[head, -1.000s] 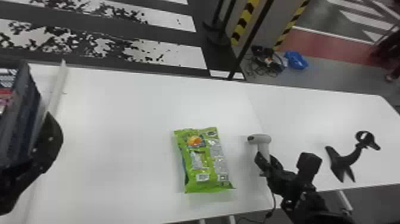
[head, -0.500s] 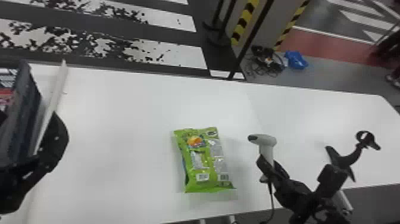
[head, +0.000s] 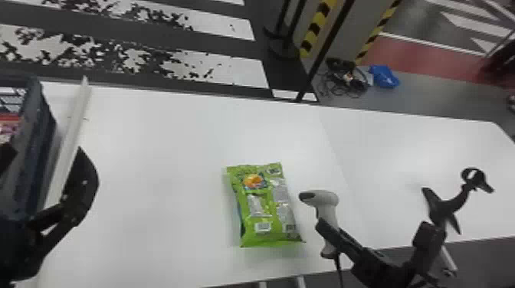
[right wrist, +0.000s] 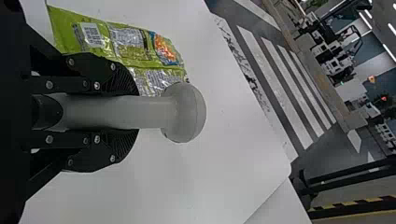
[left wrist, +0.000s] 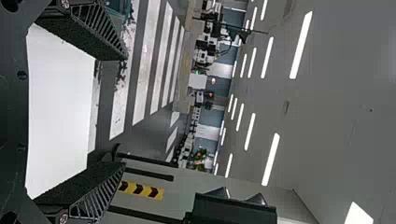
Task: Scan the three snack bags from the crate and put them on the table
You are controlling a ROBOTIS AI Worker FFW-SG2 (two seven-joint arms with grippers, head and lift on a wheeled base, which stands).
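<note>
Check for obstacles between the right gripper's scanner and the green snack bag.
Nothing visible stands between the scanner, held in the right gripper, and the green snack bag; only white tabletop separates them.

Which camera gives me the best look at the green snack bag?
The head view: the green snack bag is whole and uncovered there. The right wrist view shows it partly hidden behind the right gripper.
</note>
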